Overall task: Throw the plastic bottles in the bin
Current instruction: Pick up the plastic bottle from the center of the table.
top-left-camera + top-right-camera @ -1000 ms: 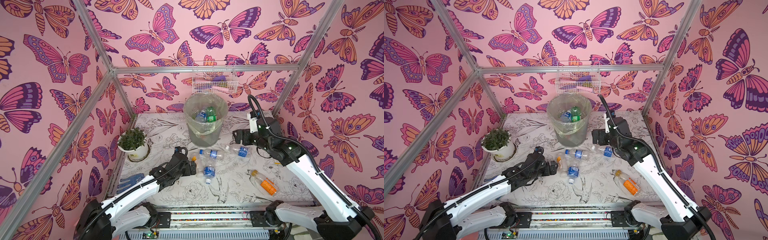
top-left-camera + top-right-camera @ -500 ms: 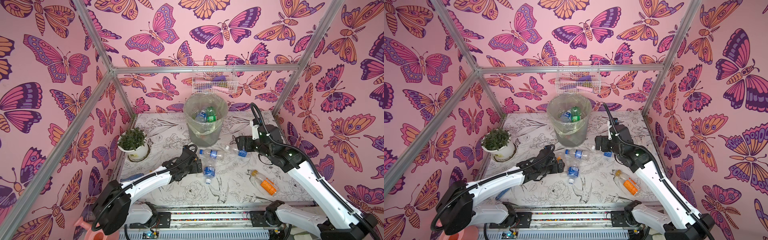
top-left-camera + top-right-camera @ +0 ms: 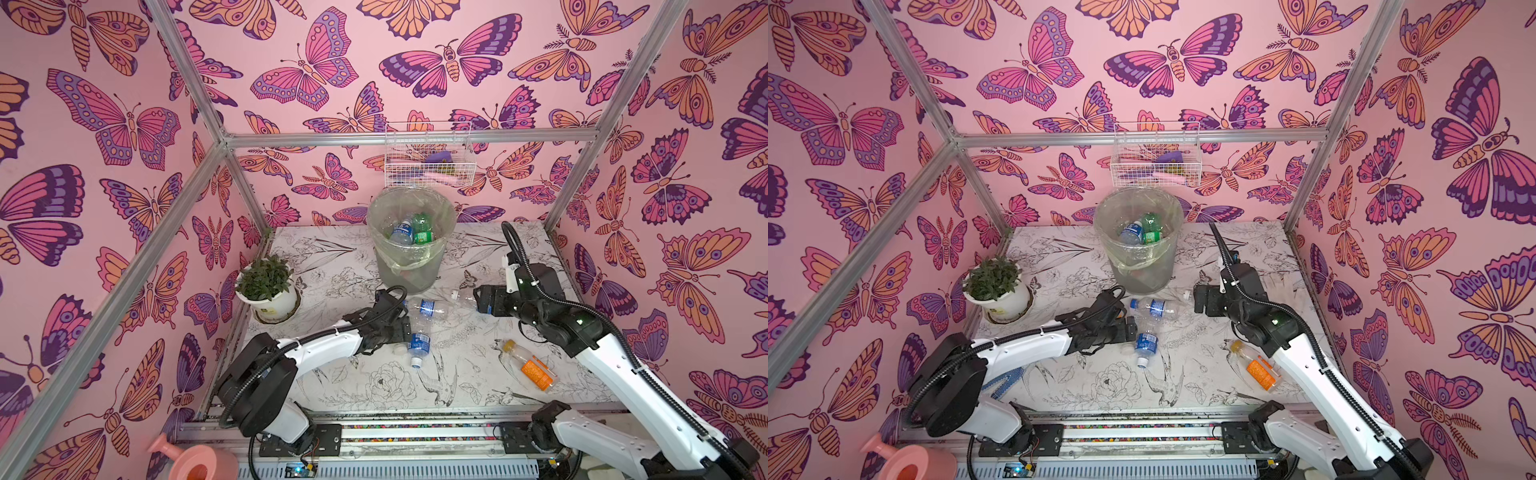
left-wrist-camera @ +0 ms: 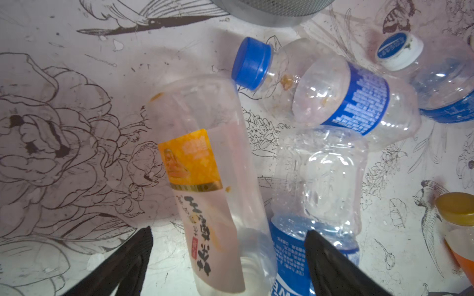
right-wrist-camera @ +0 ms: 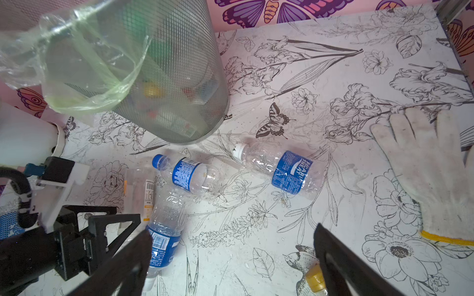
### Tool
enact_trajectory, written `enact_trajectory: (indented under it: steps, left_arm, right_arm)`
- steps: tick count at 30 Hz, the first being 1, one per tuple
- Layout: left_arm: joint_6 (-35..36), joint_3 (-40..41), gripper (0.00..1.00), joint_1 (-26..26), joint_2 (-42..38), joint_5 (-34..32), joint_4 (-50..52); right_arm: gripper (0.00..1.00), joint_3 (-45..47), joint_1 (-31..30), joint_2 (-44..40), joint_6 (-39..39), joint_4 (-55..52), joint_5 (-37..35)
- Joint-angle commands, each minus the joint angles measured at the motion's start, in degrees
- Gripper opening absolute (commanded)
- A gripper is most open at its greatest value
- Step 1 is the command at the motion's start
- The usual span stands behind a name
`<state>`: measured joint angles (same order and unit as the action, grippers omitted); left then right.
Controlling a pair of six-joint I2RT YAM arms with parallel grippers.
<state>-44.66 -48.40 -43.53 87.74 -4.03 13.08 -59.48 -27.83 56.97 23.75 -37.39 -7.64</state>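
Observation:
My left gripper (image 4: 229, 241) stands open low over the table, straddling a clear yellow-labelled bottle (image 4: 202, 184) that lies between its fingers, with a gap on one side. A crushed blue-labelled bottle (image 4: 320, 184) lies against the other finger. A blue-capped bottle (image 3: 428, 307) and a white-capped one (image 5: 282, 171) lie just beyond. An orange-labelled bottle (image 3: 530, 365) lies front right. My right gripper (image 3: 478, 299) hangs open and empty near the white-capped bottle. The bin (image 3: 409, 245) at the back holds a green bottle (image 3: 422, 226) and others.
A white flowerpot with a plant (image 3: 268, 291) stands at the left edge. A white wire basket (image 3: 428, 160) hangs on the back wall above the bin. A white work glove (image 5: 431, 174) lies at the right. A pink watering can (image 3: 195, 461) sits off the front left.
My left arm has reached to the right, bringing its open jaws around the yellow-labelled bottle. The right gripper has come down and forward towards the white-capped bottle.

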Motion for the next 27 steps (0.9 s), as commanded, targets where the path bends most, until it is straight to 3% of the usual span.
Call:
enact_trajectory:
  steps: [1,17,22,27]
  left_arm:
    - [-0.6,-1.5,0.94,-0.3,1.9,-0.2,-0.4]
    - [-0.7,-2.3,0.89,0.0,5.4,-1.0,-0.4]
    - [-0.8,-2.2,0.79,0.3,5.5,-0.8,-0.5]
    - [-1.2,-1.7,0.6,0.7,5.2,-0.8,-0.3]
  right_arm:
    - [0.99,0.7,0.4,-1.1,0.9,-0.3,0.1]
    - [0.99,2.5,0.4,-1.9,2.0,-0.4,0.5]
    - [0.99,2.8,0.4,-2.4,2.2,-0.5,0.5]
    - [0.99,3.0,0.4,-2.7,2.3,-0.7,0.3]
